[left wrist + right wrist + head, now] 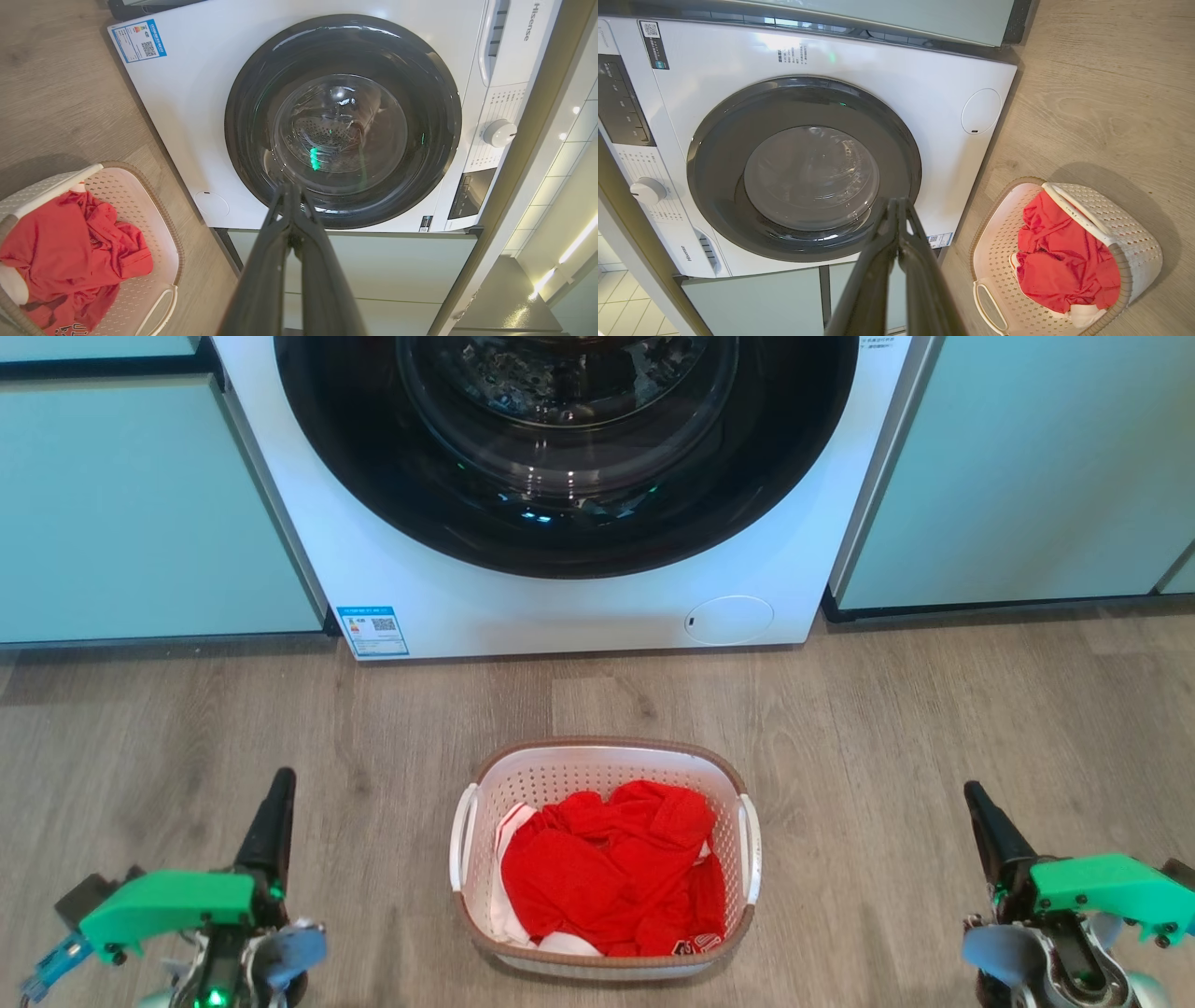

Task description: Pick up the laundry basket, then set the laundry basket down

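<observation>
The basket [603, 746] sits on the floor [934, 709] in front of the washer [523, 616], with red clothes [607, 877] inside. The left gripper [278, 789] is off to its left and the right gripper [974, 795] off to its right, both well apart from it. Both are pinched together and hold nothing.

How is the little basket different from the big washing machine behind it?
The laundry basket is small and low; the washing machine is far bigger. The basket is open on top, showing red clothes; the machine's round dark door is shut. The basket's walls are full of holes; the machine's front is smooth. Both are white and stand on the wooden floor.
</observation>
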